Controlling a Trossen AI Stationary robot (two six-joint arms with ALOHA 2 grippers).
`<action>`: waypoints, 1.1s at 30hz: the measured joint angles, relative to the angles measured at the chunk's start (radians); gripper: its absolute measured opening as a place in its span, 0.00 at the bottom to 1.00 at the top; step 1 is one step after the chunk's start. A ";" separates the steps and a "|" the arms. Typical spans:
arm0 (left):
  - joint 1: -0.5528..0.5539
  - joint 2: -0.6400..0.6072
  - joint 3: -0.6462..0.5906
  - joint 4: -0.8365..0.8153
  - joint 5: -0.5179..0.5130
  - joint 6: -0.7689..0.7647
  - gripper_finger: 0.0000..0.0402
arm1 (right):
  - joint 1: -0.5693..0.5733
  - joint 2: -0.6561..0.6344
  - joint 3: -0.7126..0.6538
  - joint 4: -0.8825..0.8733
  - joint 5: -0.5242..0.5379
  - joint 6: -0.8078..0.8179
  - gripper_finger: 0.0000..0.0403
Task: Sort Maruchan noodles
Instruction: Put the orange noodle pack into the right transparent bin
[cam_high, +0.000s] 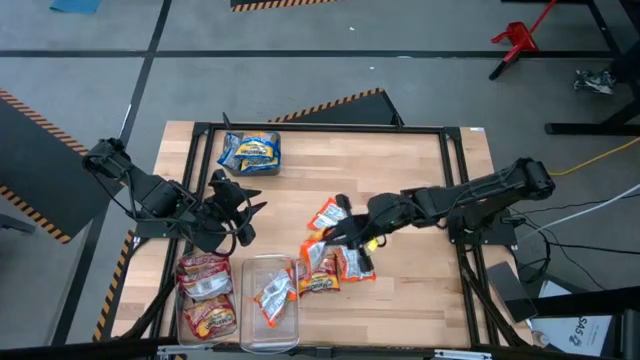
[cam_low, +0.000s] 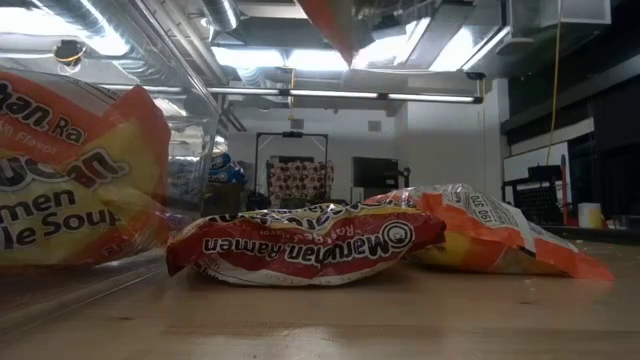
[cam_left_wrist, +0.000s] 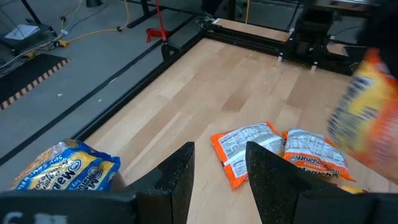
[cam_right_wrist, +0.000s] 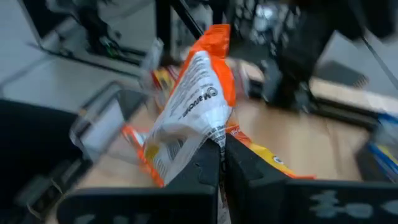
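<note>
Dangling light and crinkly, an orange-and-white noodle packet (cam_right_wrist: 198, 99) was pinched by its edge in the right pincer (cam_right_wrist: 222, 155) above the worktop (cam_high: 400, 170); the left pincer (cam_left_wrist: 219, 163) was spread, unladen.

A pale wooden tabletop (cam_high: 400, 170) with a black metal frame stands on grey floor. Two clear plastic rectangular bins (cam_high: 268, 342) sit side by side at its near edge. Black-and-orange hazard tape (cam_high: 330, 104) runs behind the table. A red metal stand (cam_high: 517, 38) sits far right, near a yellow cable (cam_high: 596, 157).
</note>
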 joint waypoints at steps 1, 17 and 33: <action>0.000 0.000 0.000 -0.001 0.000 0.000 0.34 | 0.006 0.017 0.015 0.016 -0.011 0.000 0.00; 0.000 0.000 0.000 -0.006 0.029 -0.001 0.34 | 0.044 0.434 0.394 0.067 -0.242 -0.056 0.00; 0.005 0.000 0.000 -0.014 0.082 -0.020 0.34 | 0.043 0.451 0.403 0.024 -0.231 -0.088 0.00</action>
